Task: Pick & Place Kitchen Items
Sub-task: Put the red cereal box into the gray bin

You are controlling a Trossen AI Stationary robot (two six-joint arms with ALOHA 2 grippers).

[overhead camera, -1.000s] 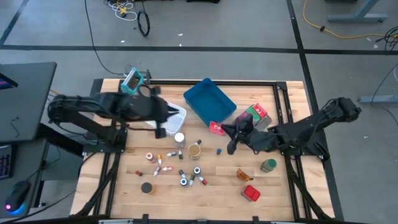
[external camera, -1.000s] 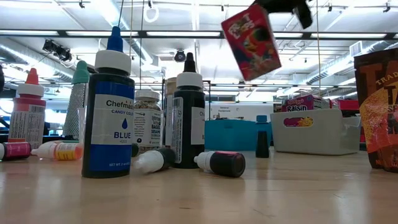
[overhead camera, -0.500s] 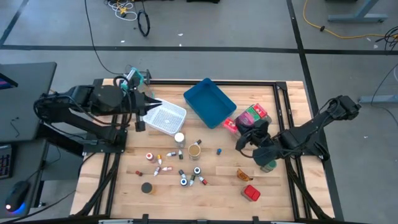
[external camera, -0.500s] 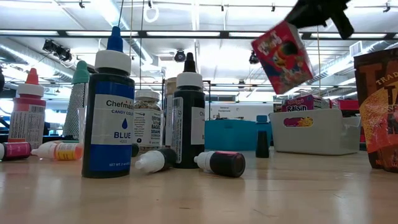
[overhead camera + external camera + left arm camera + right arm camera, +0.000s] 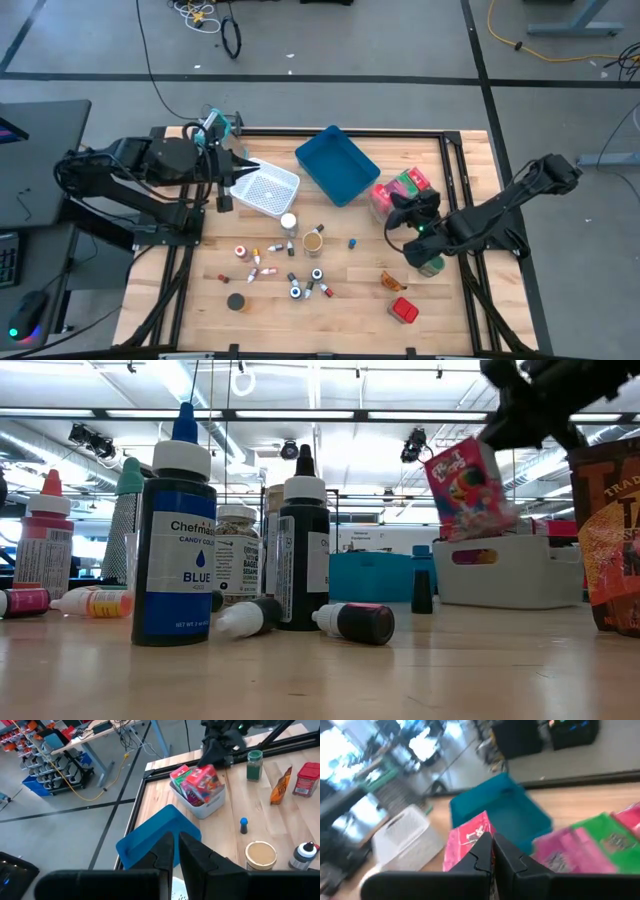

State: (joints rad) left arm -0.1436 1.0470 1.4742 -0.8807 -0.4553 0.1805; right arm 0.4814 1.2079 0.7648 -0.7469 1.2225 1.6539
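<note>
My right gripper [image 5: 398, 208] is shut on a red packet [image 5: 468, 485] and holds it over the pale bin [image 5: 408, 196] at the table's right side. Green and pink packets [image 5: 186, 780] lie in that bin. In the left wrist view the red packet [image 5: 204, 779] sits on top of them, with my right gripper [image 5: 220, 750] above it. My left gripper [image 5: 232, 168] hovers shut beside the left edge of the white mesh basket [image 5: 266, 190], touching nothing. Small bottles [image 5: 290, 270] lie and stand on the table's middle. My right gripper pinches the red packet's upper end [image 5: 472, 837] between its two fingers. The fingers come slanting down from the table's right side. The packet hangs tilted below them, its lower end [image 5: 482, 528] down at the bin's rim; whether it rests on the other packets I cannot tell.
A blue tray [image 5: 335, 165] lies slantwise at the far middle. A green-capped jar [image 5: 432, 265], an orange packet [image 5: 392, 282] and a red tin [image 5: 403, 311] stand near the right arm. A tall blue bottle [image 5: 175, 550] and a black one [image 5: 305, 555] stand close to the low camera.
My right gripper has carried the red packet toward the table's right edge and down to the bin, rolling its wrist so that the packet has turned about. My left gripper has drawn back from over the mesh basket toward the table's left edge, then kept still.
</note>
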